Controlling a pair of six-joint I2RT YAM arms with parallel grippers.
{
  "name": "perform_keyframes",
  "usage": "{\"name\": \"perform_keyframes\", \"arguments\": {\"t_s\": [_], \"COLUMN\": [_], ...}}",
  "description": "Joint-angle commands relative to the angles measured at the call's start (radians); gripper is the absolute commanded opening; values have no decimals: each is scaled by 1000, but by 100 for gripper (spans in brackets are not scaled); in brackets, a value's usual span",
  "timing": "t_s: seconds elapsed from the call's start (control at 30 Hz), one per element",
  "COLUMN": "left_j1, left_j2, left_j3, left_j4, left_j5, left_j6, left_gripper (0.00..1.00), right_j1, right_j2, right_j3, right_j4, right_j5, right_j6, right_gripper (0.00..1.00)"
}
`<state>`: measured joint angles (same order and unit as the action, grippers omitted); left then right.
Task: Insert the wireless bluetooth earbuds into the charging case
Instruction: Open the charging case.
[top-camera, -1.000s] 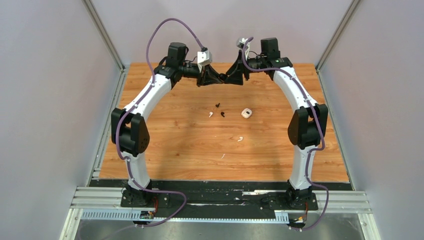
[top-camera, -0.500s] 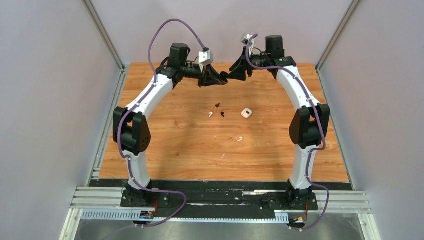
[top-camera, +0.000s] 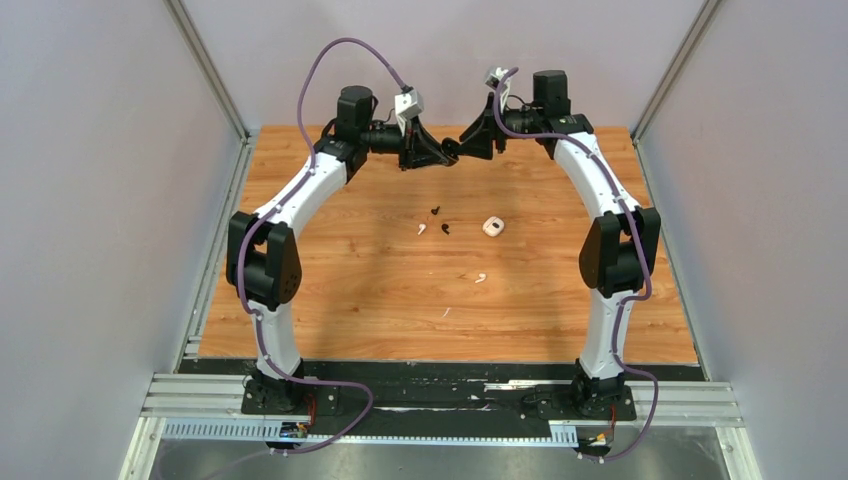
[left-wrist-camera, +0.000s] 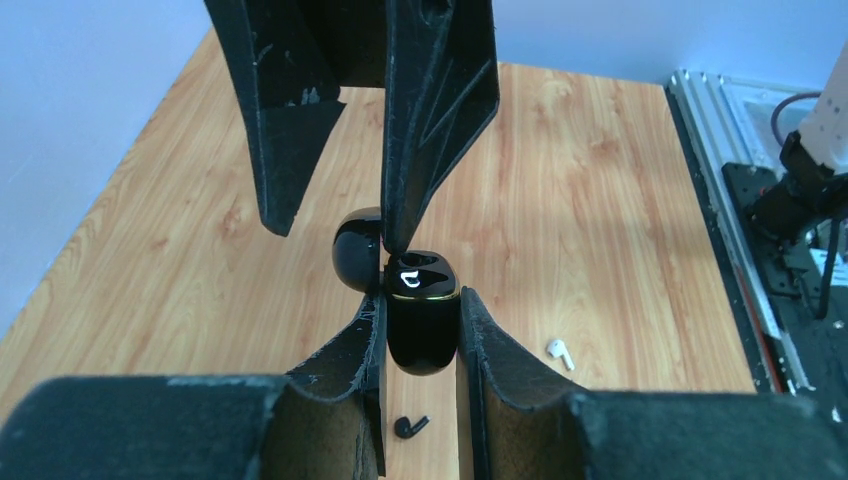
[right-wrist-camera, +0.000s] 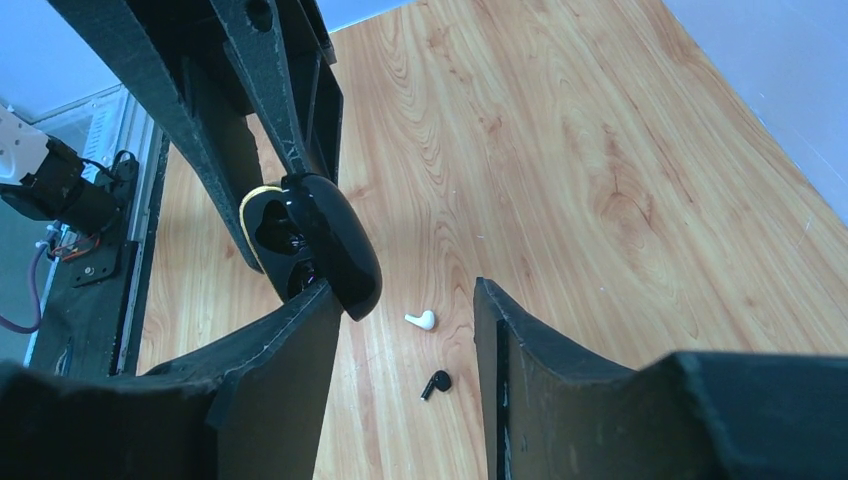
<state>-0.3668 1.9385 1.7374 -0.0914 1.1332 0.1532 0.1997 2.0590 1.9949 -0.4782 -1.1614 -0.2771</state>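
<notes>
**Upper centre of the top view:** the charging case (left-wrist-camera: 420, 335) sits between the fingers of the left end effector (left-wrist-camera: 420, 298), raised over the far part of the desk (top-camera: 330, 290). The right end effector (right-wrist-camera: 405, 288) faces it from the right. The case's lid (right-wrist-camera: 340, 250) stands between its parted fingers, against one.

**Frame centre, on the desk:**
- The upper earbud (top-camera: 436, 210) lies farthest back.
- The left earbud (top-camera: 421, 229) and the middle earbud (top-camera: 445, 228) lie side by side just below it.
- A second case (top-camera: 492, 227) lies to their right.
- The lower earbud (top-camera: 481, 278) lies apart, towards the lower right.

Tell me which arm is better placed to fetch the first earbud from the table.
Right. The left jaws are shut on the open case, so that arm should hold it. The right jaws stand part open around the lid without gripping it, and can draw back to reach a black earbud.
</notes>
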Motion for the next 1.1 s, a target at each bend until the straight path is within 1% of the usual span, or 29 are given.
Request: {"name": "perform_keyframes", "arguments": {"t_s": [0.0, 0.17, 0.47, 0.6, 0.7, 0.9, 1.0, 1.03, 1.07], "left_j1": [9, 9, 9, 9, 9, 9, 9, 9, 9], "left_j2": [3, -1, 18, 22, 22, 25, 24, 25, 24], "left_j3": [-8, -20, -8, -4, -4, -4, -4, 0, 3], "left_j4": [216, 243, 249, 248, 248, 249, 241, 223, 207], "left_j5": [53, 54, 86, 90, 85, 60, 8, -7, -38], "left_j6": [-194, -211, -234, -234, -233, -233, -237, -242, -243], "left_gripper": [0, 0, 0, 0, 0, 0, 0, 1, 6], "right_j1": [10, 12, 21, 21, 21, 27, 36, 38, 44], "right_j2": [-33, -28, -14, -12, -14, -18, -25, -29, -37], "right_j3": [-3, 2, 33, 35, 26, 10, -1, -6, -11], "right_j4": [42, 45, 78, 81, 82, 81, 80, 81, 78], "right_j5": [-21, -24, -28, -33, -45, -63, -55, -36, -2], "right_j6": [5, 4, 47, 52, 55, 59, 56, 49, 37], "right_gripper": [50, 47, 49, 46, 43, 22, 7, 3, 0]}}
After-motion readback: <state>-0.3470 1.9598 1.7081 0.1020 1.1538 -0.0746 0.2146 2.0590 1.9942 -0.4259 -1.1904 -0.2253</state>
